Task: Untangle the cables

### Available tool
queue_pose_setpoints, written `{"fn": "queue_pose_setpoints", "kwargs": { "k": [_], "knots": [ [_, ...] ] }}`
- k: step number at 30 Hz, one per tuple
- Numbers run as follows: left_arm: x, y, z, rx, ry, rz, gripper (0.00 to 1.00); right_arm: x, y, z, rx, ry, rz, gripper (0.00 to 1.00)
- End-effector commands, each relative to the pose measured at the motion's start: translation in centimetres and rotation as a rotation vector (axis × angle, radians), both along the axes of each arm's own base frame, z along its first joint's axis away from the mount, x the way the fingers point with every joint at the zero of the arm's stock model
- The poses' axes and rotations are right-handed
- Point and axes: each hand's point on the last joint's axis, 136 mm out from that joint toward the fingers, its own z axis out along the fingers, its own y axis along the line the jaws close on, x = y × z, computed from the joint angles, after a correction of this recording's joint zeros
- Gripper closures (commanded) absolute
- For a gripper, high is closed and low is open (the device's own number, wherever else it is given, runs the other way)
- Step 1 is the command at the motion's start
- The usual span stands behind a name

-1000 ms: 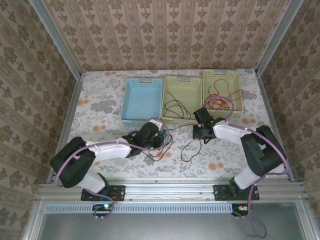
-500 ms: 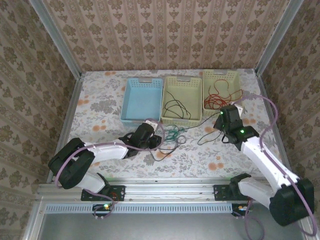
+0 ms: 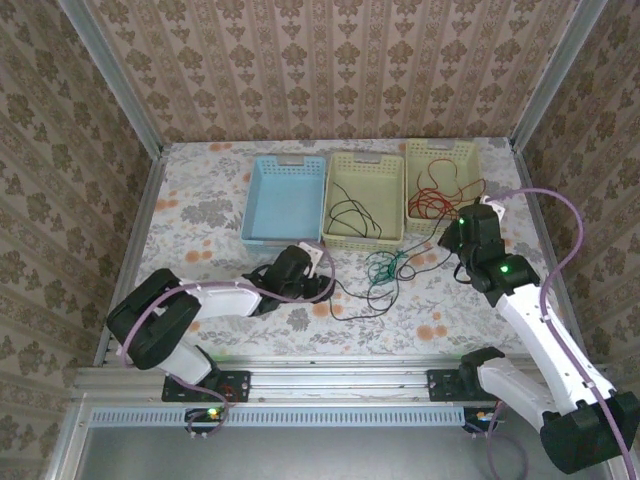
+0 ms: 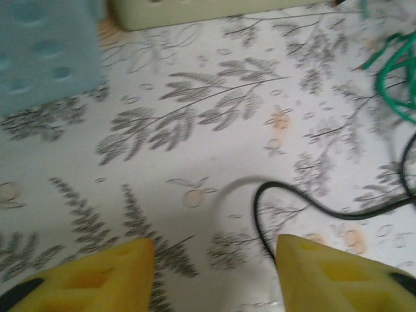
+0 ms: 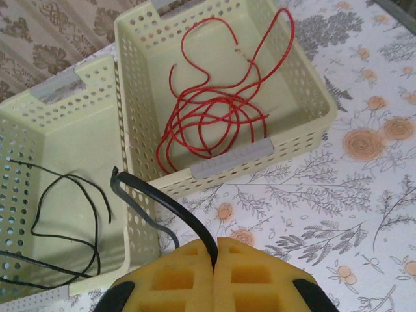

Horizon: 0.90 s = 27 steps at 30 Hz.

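Floral surface (image 3: 200, 215) bore the green cable (image 3: 383, 266) loose between both arms; I recorded my right claw (image 5: 214, 250) clamped on a dark cable (image 5: 151, 199), apparently to draw it free, and my left claw (image 4: 214, 260) apart, holding nothing.

Lighting bright, even and diffuse, with only faint soft shadows on the table (image 3: 200, 215); left wrist view blurred throughout, worst at the green cable (image 4: 388, 51) and blue basket (image 4: 45, 52), while the right wrist view is sharp.
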Motion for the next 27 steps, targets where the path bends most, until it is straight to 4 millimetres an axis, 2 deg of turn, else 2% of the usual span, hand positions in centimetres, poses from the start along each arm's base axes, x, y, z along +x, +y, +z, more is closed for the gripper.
{"fn": "queue_pose_setpoints", "kwargs": {
  "k": [1, 4, 8, 12, 16, 21, 22, 27],
  "knots": [
    [-0.3, -5.0, 3.4, -0.113, -0.037, -0.176, 0.36, -0.1, 0.4, -1.3, 0.036, 0.031, 0.006, 1.0],
    [-0.2, -8.0, 3.8, -0.126, -0.038, -0.26, 0.32, -0.3, 0.6, -1.8, 0.038, 0.042, 0.015, 1.0],
    [0.8, -11.1, 3.0, -0.144, -0.027, -0.298, 0.31, -0.5, 0.6, -1.9, 0.032, 0.043, 0.025, 1.0],
    [2.2, -13.1, 2.1, -0.15, -0.013, -0.286, 0.37, -0.7, 0.6, -1.7, 0.031, 0.036, 0.032, 1.0],
    [3.5, -13.8, 0.9, -0.124, -0.005, -0.252, 0.52, -1.0, 0.4, -1.7, 0.028, 0.035, 0.033, 1.0],
    [3.9, -14.2, 0.7, -0.131, -0.003, -0.244, 0.94, -1.3, 0.0, -1.9, 0.019, 0.039, 0.015, 1.0],
    [3.9, -14.1, 0.8, -0.129, -0.007, -0.239, 0.99, -1.4, -0.3, -1.9, 0.017, 0.038, 0.003, 1.0],
    [3.9, -12.1, 0.4, -0.068, -0.016, -0.191, 1.0, -1.7, -2.4, -0.8, 0.008, 0.005, -0.083, 1.0]
  ]
}}
